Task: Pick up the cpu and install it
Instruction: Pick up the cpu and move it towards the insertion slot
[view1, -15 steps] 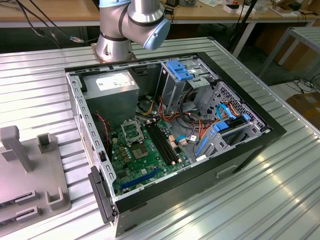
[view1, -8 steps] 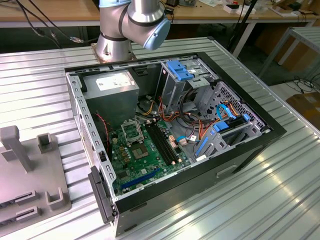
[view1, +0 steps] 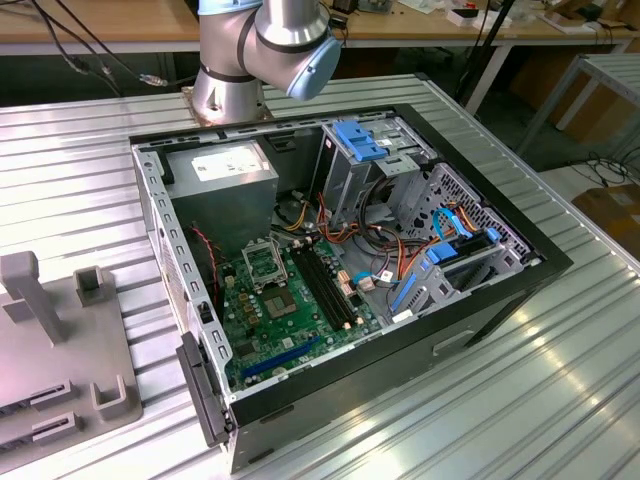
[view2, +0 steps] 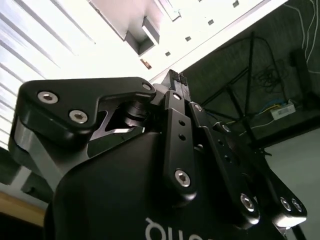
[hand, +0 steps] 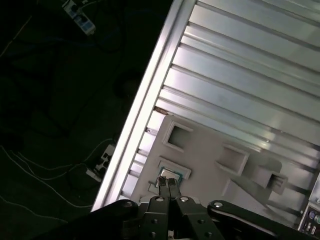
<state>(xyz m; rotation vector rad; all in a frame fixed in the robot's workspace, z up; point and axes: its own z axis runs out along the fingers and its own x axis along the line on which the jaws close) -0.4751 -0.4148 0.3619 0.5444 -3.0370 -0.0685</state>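
Here, in the first wrist view, the gripper (hand: 168, 184) hangs well above a grey tray (hand: 200, 145) that lies on the ribbed metal worktop (hand: 240, 75), close to the worktop's edge. Its two fingers (hand: 163, 190) lie together with no gap visible between the tips, and nothing is seen clamped in them. The cpu (hand: 176, 171) lies flat in a shallow square pocket of the tray. As that camera sees it, the cpu is in line with the fingertips and partly covered by them.

In the exterior view the tray sits at the lower left of the frame, beside an open computer case (view1: 480, 300) that takes up the middle. Inside the case a green board (view1: 290, 310) lies flat. Its socket (view1: 262, 262) sits just in front of the grey power-supply box (view1: 225, 180). The arm's base (view1: 235, 80) stands at the upper middle of the frame, behind the case.
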